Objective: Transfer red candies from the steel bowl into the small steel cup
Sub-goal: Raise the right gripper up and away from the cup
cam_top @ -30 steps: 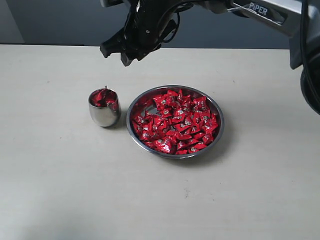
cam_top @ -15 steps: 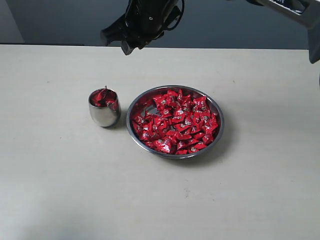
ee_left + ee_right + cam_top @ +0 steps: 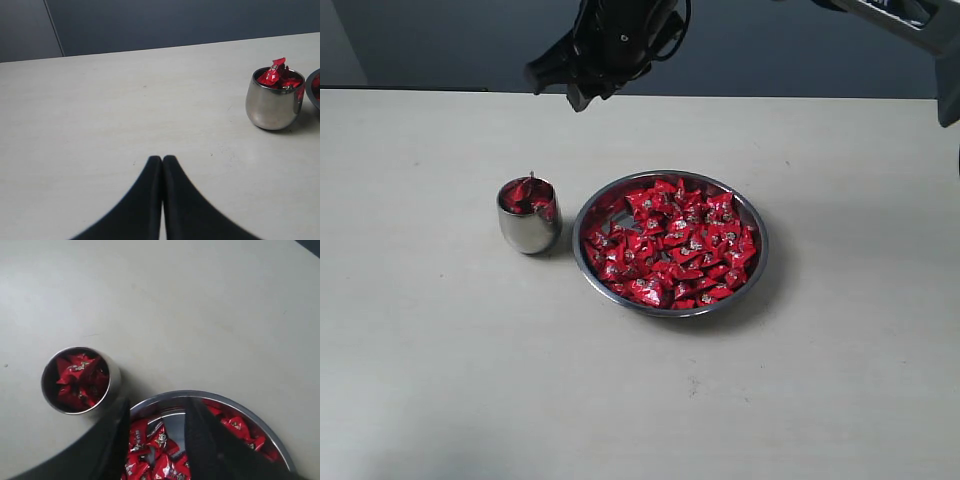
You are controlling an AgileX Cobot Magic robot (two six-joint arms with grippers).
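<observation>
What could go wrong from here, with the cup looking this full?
1. The small steel cup is heaped to its rim, with one of the red candies poking above it; further drops may bounce out onto the table.
2. The cup stands close beside the steel bowl; the open right gripper, on descending, could knock it over.

- left gripper (image 3: 162, 160) sits well above the table (image 3: 100, 110), both black fingers pressed together, nothing between them
- small steel cup (image 3: 274, 106) stands upright off to the side, well clear of the gripper
- it's packed with red candies (image 3: 278, 78), one poking above the rim
- sliver of the steel bowl (image 3: 315, 100) just beside the cup
- dark wall (image 3: 175, 22) behind
</observation>
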